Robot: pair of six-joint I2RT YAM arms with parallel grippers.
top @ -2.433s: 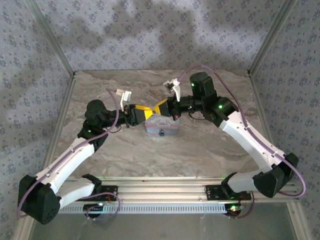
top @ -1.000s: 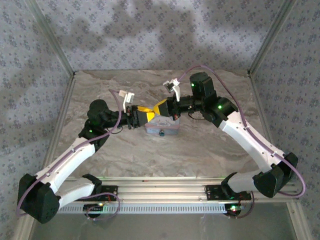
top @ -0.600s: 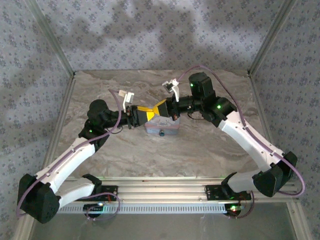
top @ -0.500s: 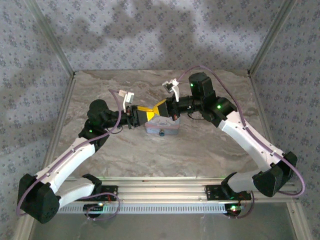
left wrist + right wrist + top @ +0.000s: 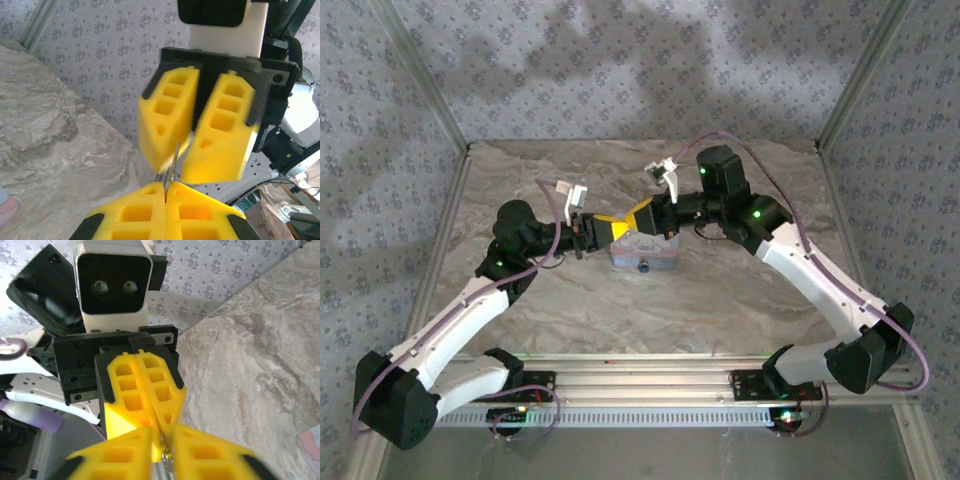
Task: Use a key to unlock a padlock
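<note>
Above the bench, top view: left gripper and right gripper meet tip to tip over the light-blue tin. We judge the dark speck on the tin's near face to be the padlock, apart from both grippers.

Left wrist view: left gripper clenched on a thin metal blade we take for the key. The right gripper's fingers blur around its far end; gripping or loose, we cannot tell.

Right wrist view: the key glints between yellow tips.

Progress: key in hand; reaching the padlock, inserting and turning all remain.
</note>
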